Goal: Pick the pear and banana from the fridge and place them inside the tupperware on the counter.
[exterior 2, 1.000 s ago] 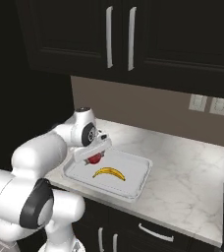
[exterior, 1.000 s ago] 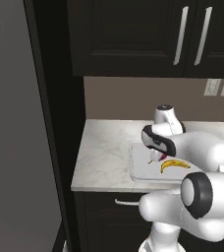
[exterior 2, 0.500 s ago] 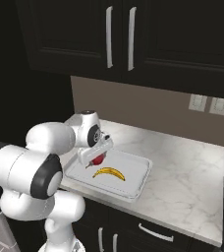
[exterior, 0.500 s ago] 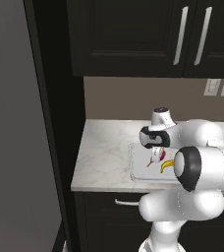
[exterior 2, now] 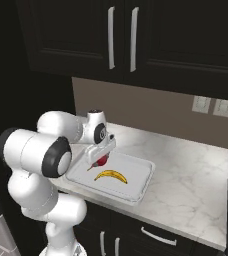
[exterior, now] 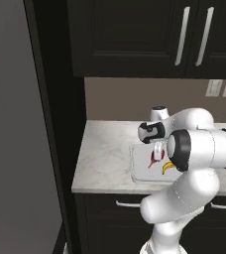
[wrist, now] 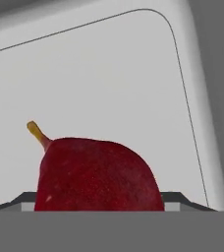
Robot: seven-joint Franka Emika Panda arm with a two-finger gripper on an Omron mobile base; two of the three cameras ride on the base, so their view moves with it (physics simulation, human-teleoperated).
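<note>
Both fruits are now at the tray (exterior 2: pixel 138 187), the shallow white container sitting on the marbled counter (exterior 2: pixel 196 170) below the black wall cupboards (exterior 2: pixel 136 35). The banana (exterior 2: pixel 110 175) lies flat on the tray's floor, near its front edge in the right base view, and nothing is touching it. That half of the job looks finished.

The pear (exterior 2: pixel 101 160) is also inside the tray's rim, just behind the banana and a little apart from it. In the left base view the pear (exterior: pixel 154 158) shows as a dark red spot within the tray (exterior: pixel 136 168), with the banana (exterior: pixel 168 167) just to its right. The gripper (exterior 2: pixel 101 158) hangs right over the pear, and its jaws are closed on the fruit, one on each side. In the hand view the pear (wrist: pixel 97 174) sits close against the camera with its stem pointing up and left, the tray's white floor (wrist: pixel 109 78) behind it, and the finger tips (wrist: pixel 180 199) are pressed against its flanks. I judge the pear to be still held in the gripper. Whether it already rests on the tray's floor or hangs a touch above it, the pictures do not settle.

What is left, as I read it, is small: set the pear down, open the gripper, then lift the arm clear of the tray without nudging either fruit. The pear is rounded and could roll a little inside the tray once free, but the rim should keep it in.
</note>
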